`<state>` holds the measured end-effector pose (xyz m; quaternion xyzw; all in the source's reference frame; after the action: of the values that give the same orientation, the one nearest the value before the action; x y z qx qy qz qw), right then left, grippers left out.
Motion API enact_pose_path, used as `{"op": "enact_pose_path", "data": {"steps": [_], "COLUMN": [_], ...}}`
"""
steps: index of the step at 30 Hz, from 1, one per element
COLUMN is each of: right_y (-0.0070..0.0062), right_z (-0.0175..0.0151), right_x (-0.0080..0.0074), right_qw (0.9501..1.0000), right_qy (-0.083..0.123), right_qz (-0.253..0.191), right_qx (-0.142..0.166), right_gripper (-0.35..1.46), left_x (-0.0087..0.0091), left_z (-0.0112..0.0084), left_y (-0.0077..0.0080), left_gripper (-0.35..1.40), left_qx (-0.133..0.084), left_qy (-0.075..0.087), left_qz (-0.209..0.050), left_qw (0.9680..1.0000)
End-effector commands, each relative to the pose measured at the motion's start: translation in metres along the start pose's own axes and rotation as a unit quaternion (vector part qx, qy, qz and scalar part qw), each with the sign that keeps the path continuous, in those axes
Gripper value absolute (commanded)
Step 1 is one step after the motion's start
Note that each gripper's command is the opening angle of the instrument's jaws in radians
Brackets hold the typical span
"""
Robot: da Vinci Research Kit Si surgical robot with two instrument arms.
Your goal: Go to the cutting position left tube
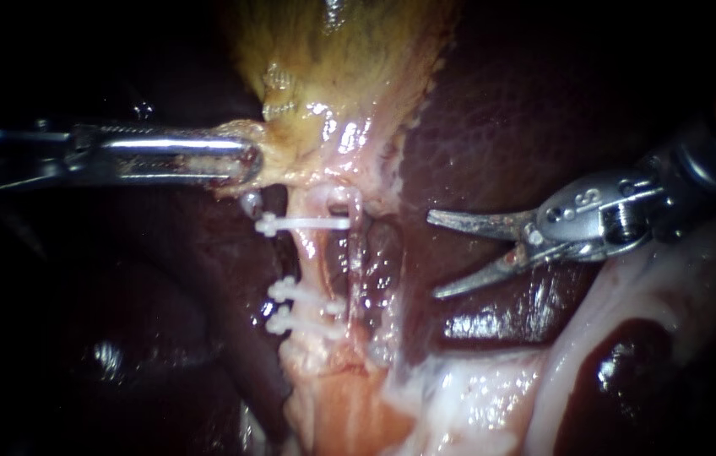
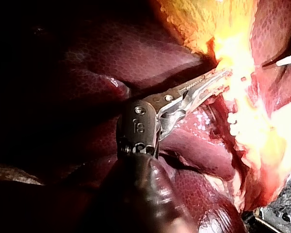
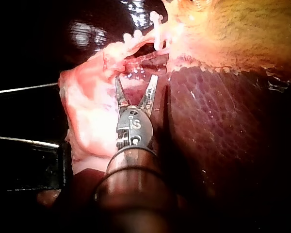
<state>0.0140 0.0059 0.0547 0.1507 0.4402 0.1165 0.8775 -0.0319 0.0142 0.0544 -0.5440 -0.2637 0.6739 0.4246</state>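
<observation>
A: Target: the left tube, the pale strand running down from the gallbladder in the endoscope view. An upper clip crosses it high, and two lower clips sit close together below. The bare stretch between them is your cutting position.

B: Agreed, with one caveat. A second thin strand lies just beside it, and glare near the upper clip makes the border between the two hard to trace. They are probably separate; confirm before you close.

A: Step in hand: approach, not yet arrived. Your right instrument sits over the liver, near the tube but apart from it. Its jaws are spread wide with nothing between them.

B: Pose: its shaft enters from the right, tips pointing toward the tube, roughly level with the gap between the clips. The right wrist view shows the spread jaws aimed at the pale band ahead.

A: Your left instrument comes in level from the left. Its jaws pinch pale tissue at the gallbladder's lower end, just above the upper clip. That appears to hold the tube taut.

B: Next move, as judged: advance the right instrument until its open jaws straddle only the left tube. Place them between the upper clip and the lower clips, clear of every clip and of the neighbouring strand.
</observation>
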Motion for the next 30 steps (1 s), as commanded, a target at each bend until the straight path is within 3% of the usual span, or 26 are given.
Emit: {"op": "enact_pose_path", "data": {"steps": [1, 7, 12, 15, 22, 26, 30], "right_y": [0.0000, 0.0000, -0.0002, -0.0005, -0.0014, -0.0017, -0.0022], "right_z": [0.0001, 0.0002, 0.0010, 0.0019, 0.0048, 0.0068, 0.0094], "right_x": [0.0001, 0.0002, 0.0008, 0.0016, 0.0037, 0.0038, 0.0029], "right_qw": [1.0000, 1.0000, 0.9995, 0.9978, 0.9919, 0.9890, 0.9863], "right_qy": [0.000, 0.000, 0.005, 0.011, 0.011, 0.007, 0.003], "right_qz": [0.000, 0.001, 0.001, 0.000, 0.058, 0.071, 0.083], "right_qx": [0.000, 0.002, 0.032, 0.066, 0.112, 0.129, 0.142], "right_gripper": [1.43, 1.43, 1.43, 1.43, 1.43, 1.41, 1.40], "left_x": [0.0004, 0.0018, 0.0023, 0.0024, 0.0024, 0.0024, 0.0024], "left_z": [-0.0004, -0.0032, -0.0049, -0.0051, -0.0051, -0.0052, -0.0051], "left_y": [0.0002, 0.0012, 0.0016, 0.0016, 0.0016, 0.0016, 0.0016], "left_gripper": [-0.35, -0.35, -0.35, -0.35, -0.35, -0.35, -0.35], "left_qx": [-0.002, -0.003, 0.000, -0.001, -0.001, -0.001, -0.001], "left_qy": [-0.001, -0.002, 0.001, 0.000, 0.000, 0.000, 0.000], "left_qz": [-0.001, -0.005, -0.007, -0.008, -0.008, -0.008, -0.008], "left_qw": [1.0000, 1.0000, 1.0000, 1.0000, 1.0000, 1.0000, 1.0000]}}
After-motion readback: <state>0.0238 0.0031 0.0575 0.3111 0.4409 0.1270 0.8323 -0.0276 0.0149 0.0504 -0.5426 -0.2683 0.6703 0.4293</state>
